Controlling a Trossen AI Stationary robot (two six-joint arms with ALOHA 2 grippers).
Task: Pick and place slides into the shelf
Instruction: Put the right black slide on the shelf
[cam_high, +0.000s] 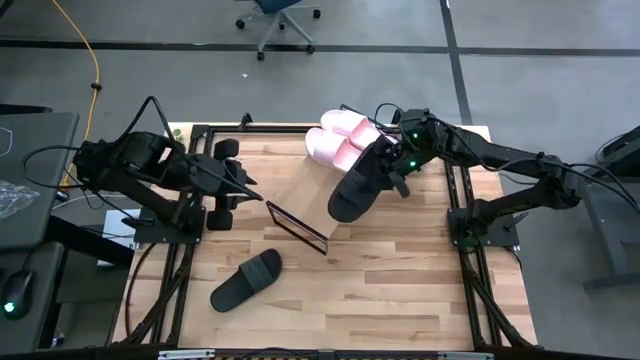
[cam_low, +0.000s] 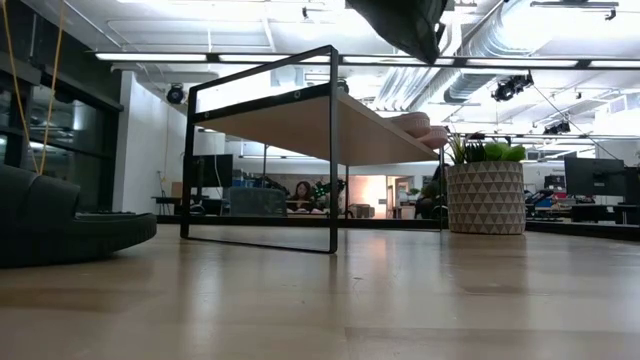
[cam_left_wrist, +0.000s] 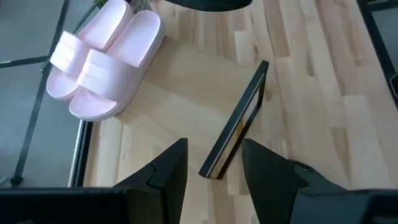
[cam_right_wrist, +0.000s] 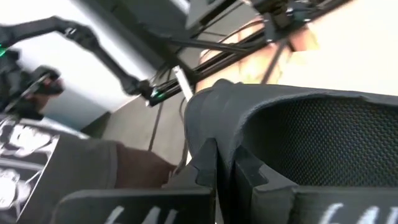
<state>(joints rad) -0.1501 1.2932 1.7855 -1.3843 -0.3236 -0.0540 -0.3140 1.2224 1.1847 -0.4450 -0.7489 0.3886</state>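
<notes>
We see the right gripper (cam_high: 393, 168) holding a matte black open-toe slide (cam_high: 358, 184) in the air above the slanted light-wood shelf (cam_high: 310, 195) on its thin black metal frame, with the sandal's long axis running diagonally across the high view, one end up by the gripper and the other down toward the near middle of the plank tabletop (cam_high: 400, 270). In the right wrist view the two dark fingers (cam_right_wrist: 205, 168) are pressed close together on the thin edge of the black slide, so the jaws are pinching its rim while the textured footbed spreads away beyond them. From the low view the held slide hangs at the top of the picture, clear of the board. Two pale pink slides (cam_high: 335, 138) lie side by side, touching each other, at the far end of the shelf, just beside the held one. A second black slide (cam_high: 246, 281) lies flat on the tabletop near the front, well apart from the shelf, also angled diagonally. The left gripper (cam_high: 243, 186) waits just beside the shelf's left end, its fingers (cam_left_wrist: 168, 171) spread apart and holding nothing.
</notes>
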